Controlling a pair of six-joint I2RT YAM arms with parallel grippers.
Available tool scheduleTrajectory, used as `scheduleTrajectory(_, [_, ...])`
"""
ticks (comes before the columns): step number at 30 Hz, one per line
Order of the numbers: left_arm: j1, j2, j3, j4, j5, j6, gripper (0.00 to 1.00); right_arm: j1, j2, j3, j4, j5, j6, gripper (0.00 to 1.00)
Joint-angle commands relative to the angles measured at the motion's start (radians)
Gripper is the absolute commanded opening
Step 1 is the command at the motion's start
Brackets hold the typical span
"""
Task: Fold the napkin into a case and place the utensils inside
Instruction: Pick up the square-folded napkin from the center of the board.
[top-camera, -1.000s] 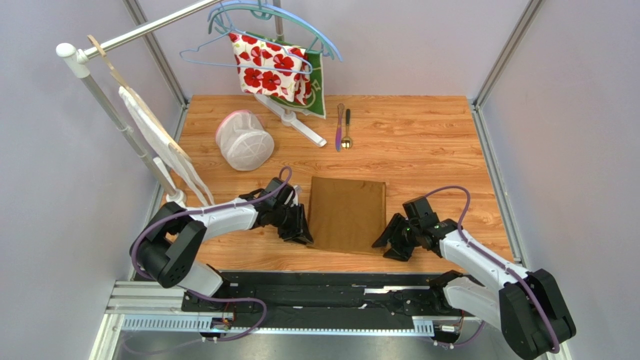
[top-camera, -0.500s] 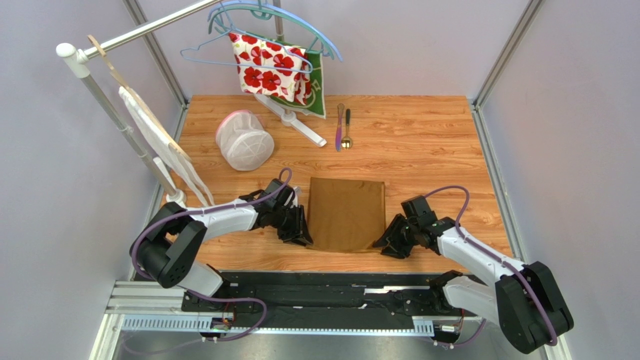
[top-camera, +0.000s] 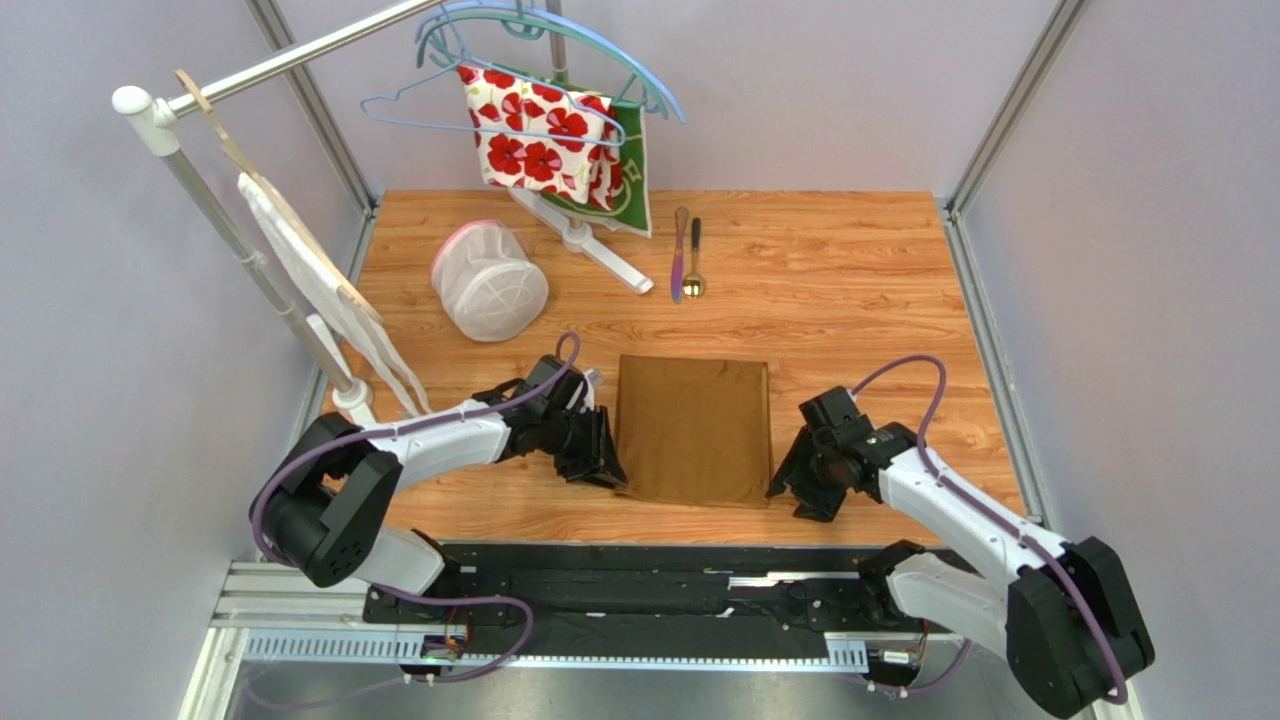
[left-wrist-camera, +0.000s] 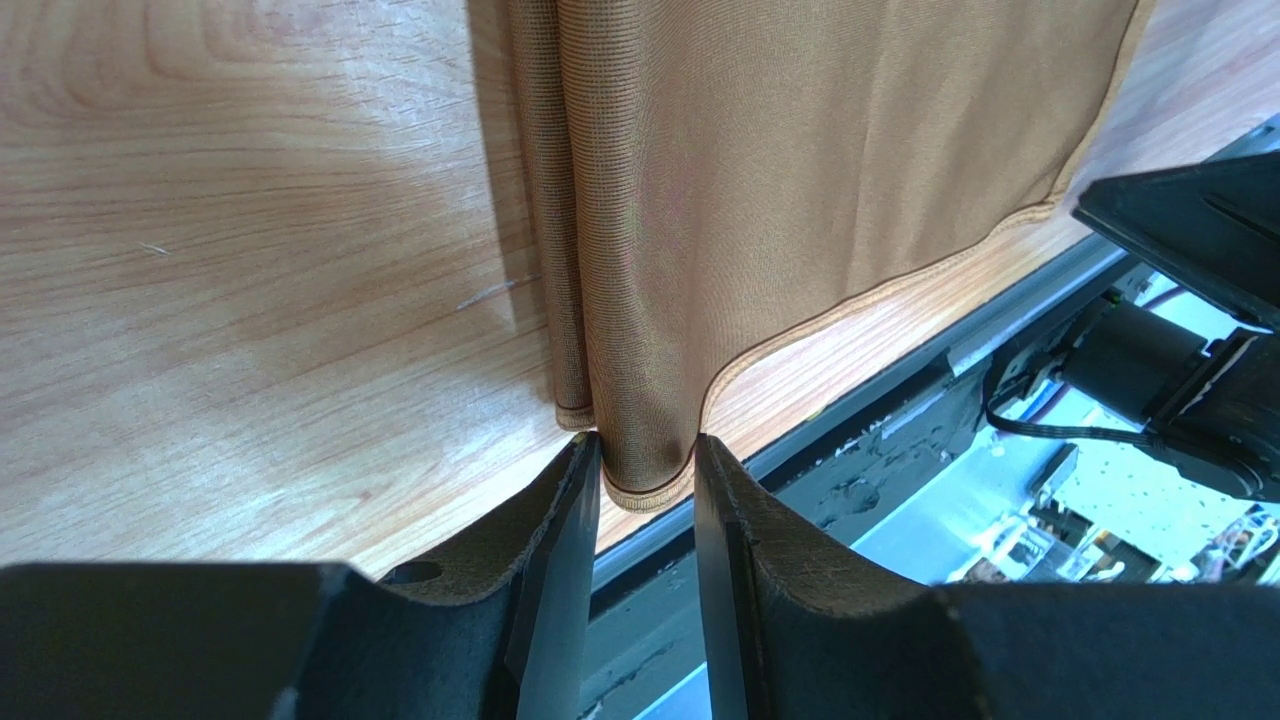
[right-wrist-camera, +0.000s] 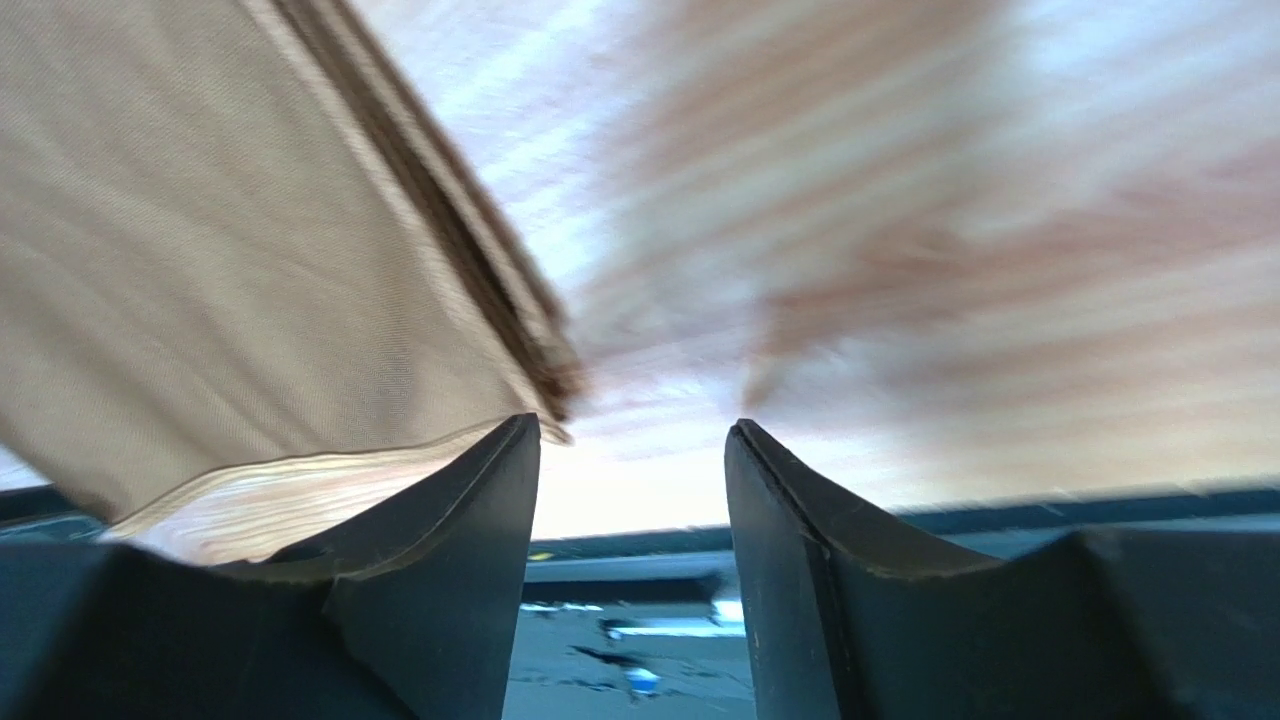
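Observation:
The golden-brown napkin (top-camera: 694, 428) lies folded into a flat rectangle in the middle of the table. My left gripper (top-camera: 609, 465) sits at its near left corner. In the left wrist view the napkin (left-wrist-camera: 796, 165) has that corner bunched between the fingers of the left gripper (left-wrist-camera: 649, 458), which is partly open. My right gripper (top-camera: 789, 483) is at the near right corner. In the blurred right wrist view it (right-wrist-camera: 631, 435) is open with nothing between the jaws, and the napkin's edge (right-wrist-camera: 196, 285) lies just left of its left finger. The purple knife (top-camera: 679, 252) and the spoon (top-camera: 694, 258) lie side by side at the back.
A white mesh basket (top-camera: 489, 281) lies on its side at the back left. Behind it a rack holds hangers with a red-flowered cloth (top-camera: 541, 132) and a green cloth (top-camera: 639, 188). A white pole (top-camera: 241, 240) stands at the left. A black rail (top-camera: 646, 578) runs along the near edge.
My right gripper has turned and shifted a little to the right, off the napkin's near right corner. The left gripper has stayed at the near left corner.

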Motion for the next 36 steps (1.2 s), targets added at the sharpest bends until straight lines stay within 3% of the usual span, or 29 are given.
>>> scheduleTrajectory(1, [-0.007, -0.040, -0.005, 0.013, -0.006, 0.011, 0.38, 0.011, -0.048, 0.060, -0.156, 0.116, -0.032, 0.52])
scheduleTrajectory(6, [-0.010, -0.039, -0.009, 0.033, 0.007, 0.009, 0.38, 0.060, 0.017, 0.084, -0.130, 0.127, 0.005, 0.45])
scheduleTrajectory(16, [-0.011, -0.026, -0.039, 0.074, 0.027, 0.002, 0.37, 0.187, 0.103, 0.195, -0.133, 0.224, 0.057, 0.47])
scheduleTrajectory(36, [-0.011, -0.048, -0.051, 0.069, 0.024, 0.000, 0.36, 0.237, 0.301, 0.167, 0.010, 0.199, 0.089, 0.36])
